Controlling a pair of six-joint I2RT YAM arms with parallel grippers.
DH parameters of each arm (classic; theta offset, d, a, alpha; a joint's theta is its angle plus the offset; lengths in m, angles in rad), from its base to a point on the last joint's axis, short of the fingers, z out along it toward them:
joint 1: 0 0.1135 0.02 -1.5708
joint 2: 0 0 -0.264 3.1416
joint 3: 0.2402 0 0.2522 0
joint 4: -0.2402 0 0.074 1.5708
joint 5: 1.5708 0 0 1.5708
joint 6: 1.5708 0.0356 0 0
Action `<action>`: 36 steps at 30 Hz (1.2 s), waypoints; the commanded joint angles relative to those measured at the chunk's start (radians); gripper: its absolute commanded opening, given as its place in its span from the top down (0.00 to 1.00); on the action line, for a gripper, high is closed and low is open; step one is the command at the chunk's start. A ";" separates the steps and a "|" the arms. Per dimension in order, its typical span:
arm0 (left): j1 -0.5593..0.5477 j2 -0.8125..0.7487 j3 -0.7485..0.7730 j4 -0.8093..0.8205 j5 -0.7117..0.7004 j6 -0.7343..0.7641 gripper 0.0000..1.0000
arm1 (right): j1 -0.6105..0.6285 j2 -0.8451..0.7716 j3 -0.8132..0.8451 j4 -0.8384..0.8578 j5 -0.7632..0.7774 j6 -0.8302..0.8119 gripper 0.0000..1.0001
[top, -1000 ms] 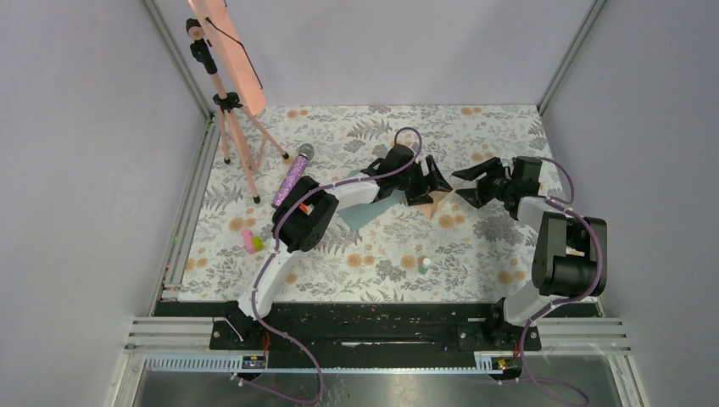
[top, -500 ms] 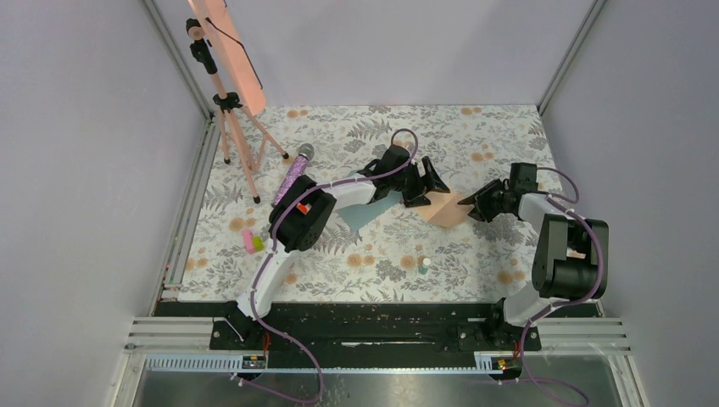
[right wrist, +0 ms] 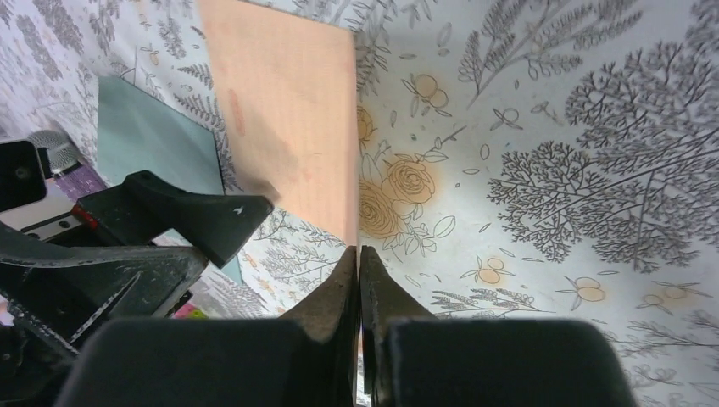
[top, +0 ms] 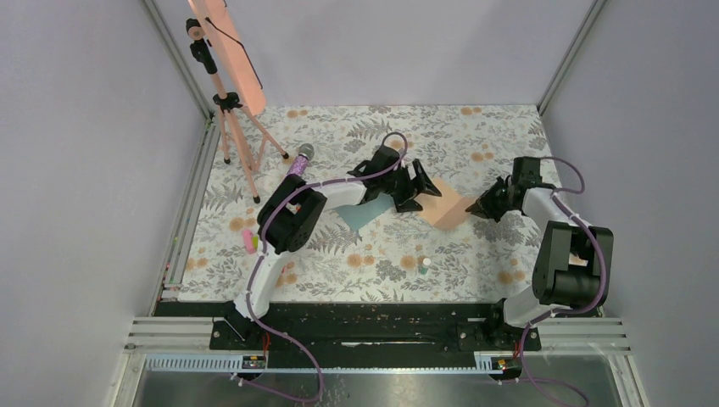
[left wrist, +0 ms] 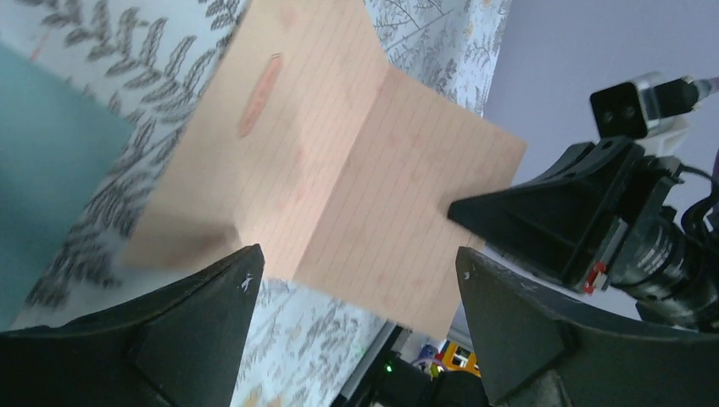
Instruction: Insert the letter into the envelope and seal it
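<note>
Right claw (right wrist: 358, 254) is clamped tight on one edge of the letter (right wrist: 288, 110), tipping that end up, probably so the sheet can be steered. Left claw (left wrist: 356, 259) hangs wide open astride the letter's far end, near the envelope (right wrist: 153, 127), looking ready to guide it in.

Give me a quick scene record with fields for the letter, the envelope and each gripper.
letter: tan sheet, bent along a crease, outside the envelope
envelope: teal, flat on the table, left of the letter in the top view
right gripper: shut on the letter's edge
left gripper: open, facing the letter's opposite end, gripping nothing
task stage: letter not yet inserted
</note>
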 commanded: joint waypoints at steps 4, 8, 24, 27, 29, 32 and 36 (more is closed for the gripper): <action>0.058 -0.193 -0.062 0.018 0.045 -0.003 0.14 | 0.009 -0.046 0.202 -0.304 0.103 -0.307 1.00; 0.059 -0.191 -0.033 -0.066 0.024 0.037 0.15 | 0.040 0.009 0.326 -0.456 0.154 -0.407 1.00; 0.056 -0.123 0.005 -0.111 0.054 0.046 0.24 | 0.223 0.228 0.538 -0.566 0.259 -0.467 1.00; 0.063 -0.080 0.047 -0.218 0.062 0.083 0.25 | 0.230 0.231 0.536 -0.547 0.235 -0.461 1.00; 0.066 -0.065 0.054 -0.237 0.070 0.090 0.25 | 0.241 0.240 0.536 -0.551 0.237 -0.465 1.00; 0.064 -0.054 0.059 -0.230 0.070 0.086 0.25 | 0.254 0.248 0.524 -0.546 0.251 -0.462 1.00; 0.051 -0.019 0.091 -0.237 0.091 0.072 0.25 | 0.264 0.254 0.514 -0.525 0.252 -0.436 1.00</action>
